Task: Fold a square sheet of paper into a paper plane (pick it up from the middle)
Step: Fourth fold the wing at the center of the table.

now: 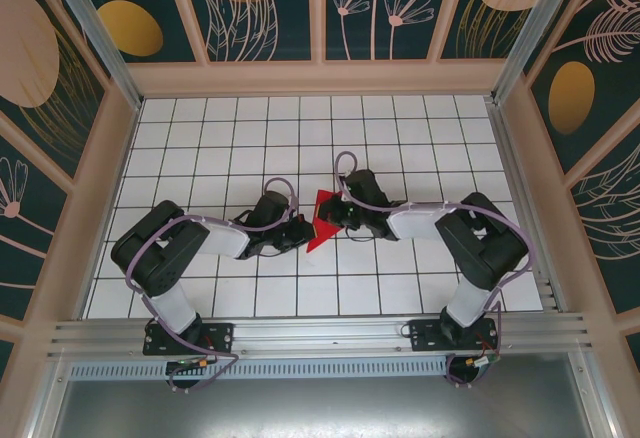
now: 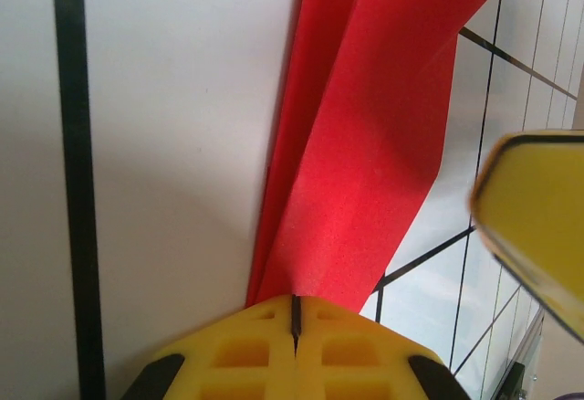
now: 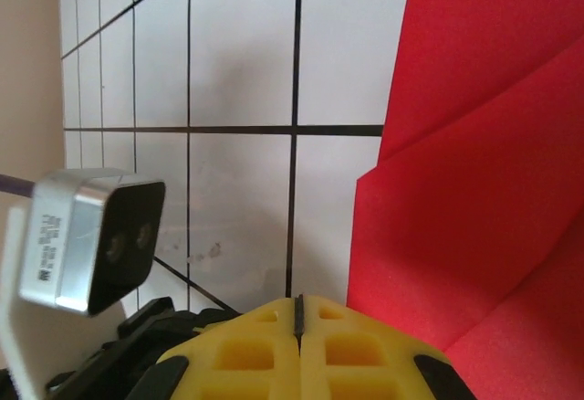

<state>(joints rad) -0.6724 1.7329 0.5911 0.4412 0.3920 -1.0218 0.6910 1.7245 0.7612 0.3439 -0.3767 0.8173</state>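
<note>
The thin, bright red paper sheet (image 1: 318, 234), already creased into overlapping flaps with one pointed end, lies flat near the middle of the white grid-tiled worktop (image 1: 200, 138), between the two arms. The left claw (image 2: 295, 304) has its yellow fingers (image 2: 246, 354) pressed together (only a hairline seam shows) right at the paper's narrow end; whether it pinches the paper I cannot tell. The right claw (image 3: 298, 301) is likewise closed tight, just beside the sheet's edge.

Between left claw (image 1: 303, 229) and right claw (image 1: 335, 217) — paper plane (image 1: 320, 234).
</note>
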